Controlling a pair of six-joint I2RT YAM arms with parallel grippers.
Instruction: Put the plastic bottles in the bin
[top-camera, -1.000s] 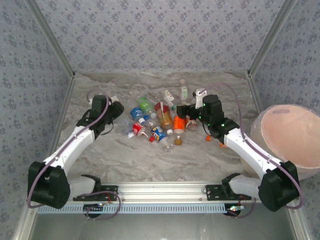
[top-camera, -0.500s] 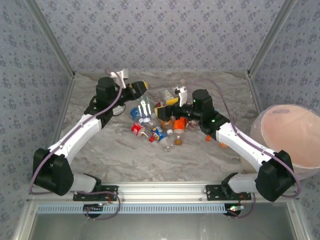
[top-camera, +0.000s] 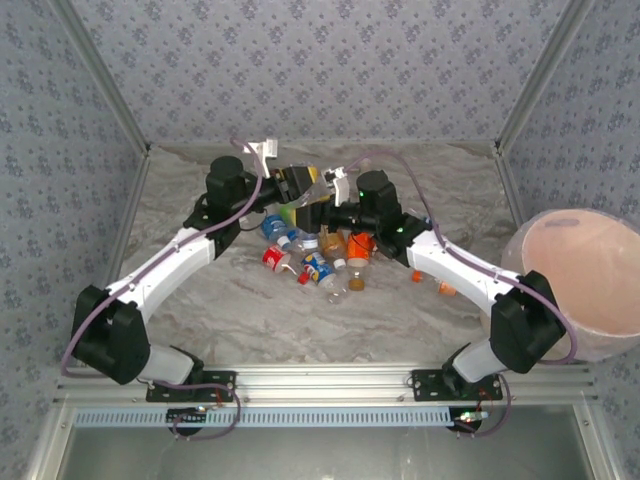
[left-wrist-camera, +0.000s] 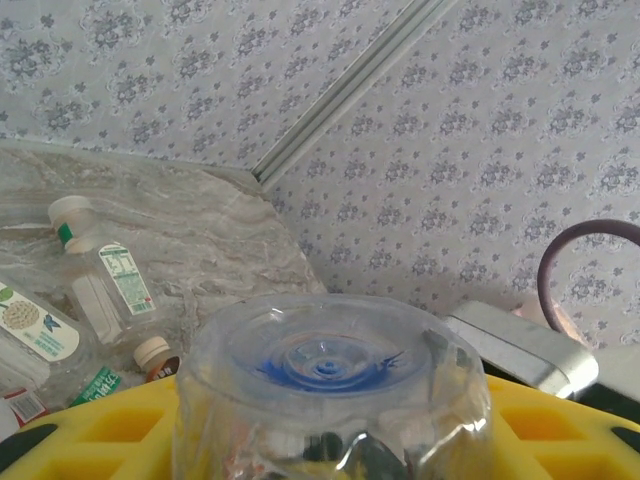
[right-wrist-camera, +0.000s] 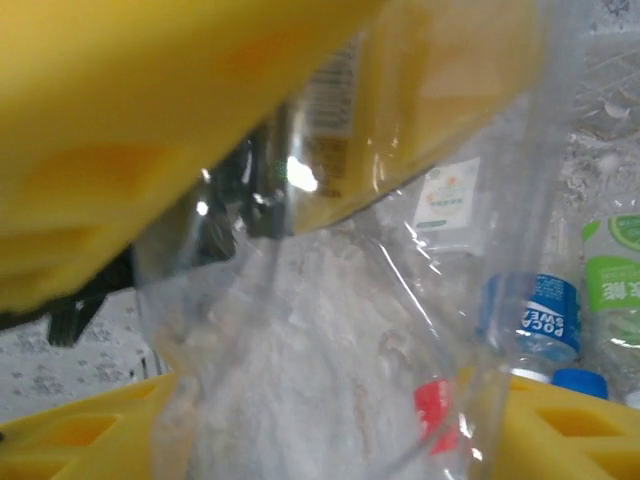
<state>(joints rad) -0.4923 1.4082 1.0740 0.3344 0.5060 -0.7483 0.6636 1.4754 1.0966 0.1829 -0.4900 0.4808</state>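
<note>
The clear bottle (left-wrist-camera: 330, 390) runs off the bottom edge of the left wrist view and sits between the yellow fingers (left-wrist-camera: 100, 432) beside it. From above, the left gripper (top-camera: 303, 182) and right gripper (top-camera: 308, 212) crowd around that bottle, too small to read (2 sets of jaws overlapping). Well right of it, the bin (top-camera: 575, 300) is cut by the edge. Close to the right wrist camera, a blurred bottle (right-wrist-camera: 330, 330) may be the same one.

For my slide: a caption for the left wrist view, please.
Left gripper shut on a clear bottle, base toward the camera; other bottles lie beyond.
</note>
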